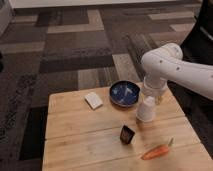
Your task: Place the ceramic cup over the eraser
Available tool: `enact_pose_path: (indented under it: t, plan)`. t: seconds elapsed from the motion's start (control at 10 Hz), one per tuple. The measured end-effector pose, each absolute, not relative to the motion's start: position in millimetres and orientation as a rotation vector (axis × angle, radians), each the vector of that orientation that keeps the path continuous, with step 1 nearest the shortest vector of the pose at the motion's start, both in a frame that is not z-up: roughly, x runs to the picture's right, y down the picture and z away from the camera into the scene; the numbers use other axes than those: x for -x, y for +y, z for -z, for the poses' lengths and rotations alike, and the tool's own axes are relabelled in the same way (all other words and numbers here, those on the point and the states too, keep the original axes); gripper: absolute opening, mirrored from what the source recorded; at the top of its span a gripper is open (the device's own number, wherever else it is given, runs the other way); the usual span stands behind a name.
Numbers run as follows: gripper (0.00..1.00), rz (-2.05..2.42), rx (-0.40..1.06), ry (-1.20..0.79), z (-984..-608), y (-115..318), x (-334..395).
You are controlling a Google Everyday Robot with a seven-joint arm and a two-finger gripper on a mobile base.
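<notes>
In the camera view, we are squeezing the tool (pixel 148 101) shut on the top of the cup (pixel 145 114). The cup is in the air above the desk (pixel 75 131) by the bowl (pixel 125 94). The eraser (pixel 127 134) is lying near, uncovered. Covering is left, we think.

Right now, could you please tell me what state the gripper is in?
Gripper: closed on the top of the cup, just right of the bowl.
</notes>
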State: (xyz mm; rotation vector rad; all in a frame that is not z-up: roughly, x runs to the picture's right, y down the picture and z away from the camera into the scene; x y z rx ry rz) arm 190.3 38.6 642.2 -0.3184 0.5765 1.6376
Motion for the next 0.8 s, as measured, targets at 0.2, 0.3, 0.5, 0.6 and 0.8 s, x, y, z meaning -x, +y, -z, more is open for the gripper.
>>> enact_pose_path:
  t: [0.2, 0.3, 0.5, 0.6, 0.8]
  plan:
    - [0.0, -1.602, 0.302, 0.539, -614.9, 25.7, -163.7]
    - [0.0, -1.587, 0.308, 0.518, -603.7, 21.2, -149.0]
    - [0.0, -1.551, 0.347, 0.485, -592.7, 20.3, -124.0]
    - [0.0, -1.54, 0.379, 0.467, -587.8, 22.6, -111.3]
    - [0.0, -1.538, 0.387, 0.451, -586.6, 21.9, -106.0]
